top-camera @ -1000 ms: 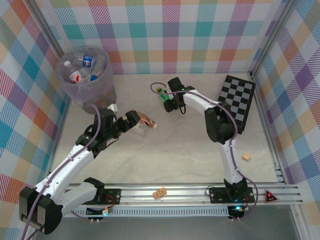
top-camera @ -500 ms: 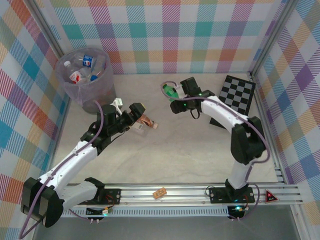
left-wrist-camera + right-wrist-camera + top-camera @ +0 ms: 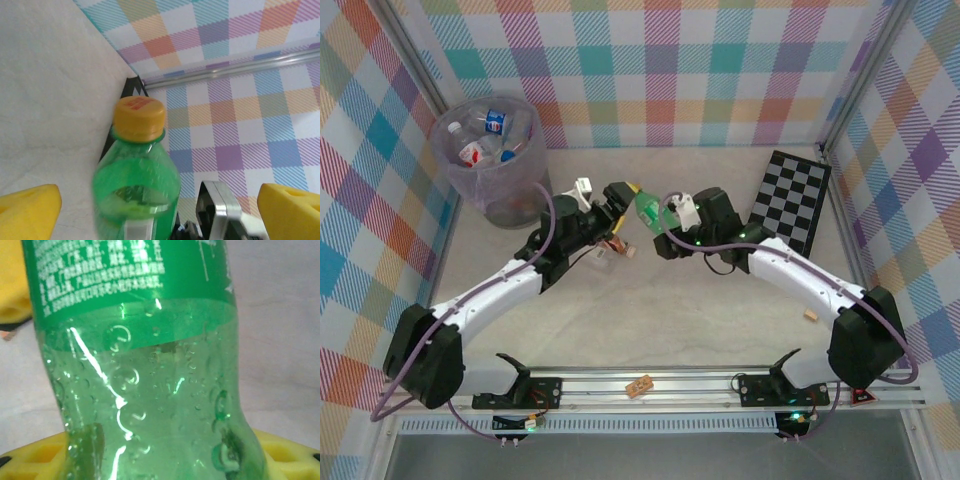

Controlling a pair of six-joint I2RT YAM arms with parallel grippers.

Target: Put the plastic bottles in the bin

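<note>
The green bottle (image 3: 645, 208) hung in the air above the middle of the worktop (image 3: 720, 320). The right claw (image 3: 664, 230) pinched it low on its body, with the yellow cap (image 3: 139, 117) at the end away from that claw. The left claw (image 3: 159, 210) stood wide, its yellow fingertips (image 3: 27, 210) on either side of the bottle and touching nothing. It looked like a hand-over on the way to the bin (image 3: 505, 190), a round translucent grey bucket in the far left corner with several bottles (image 3: 492, 125) already inside.

The green bottle was thin glossy plastic with dimpled walls, a slick printed label band and droplets beading its surface. It seemed to hold little liquid, so I judged it light, springy and apt to slip or dent. The left claw's best hold would be the shoulder just under the cap, or the labelled waist, squeezed gently. An amber bottle (image 3: 613, 243) lay on the pale matte worktop just beneath the two claws, not yet binned.
</note>
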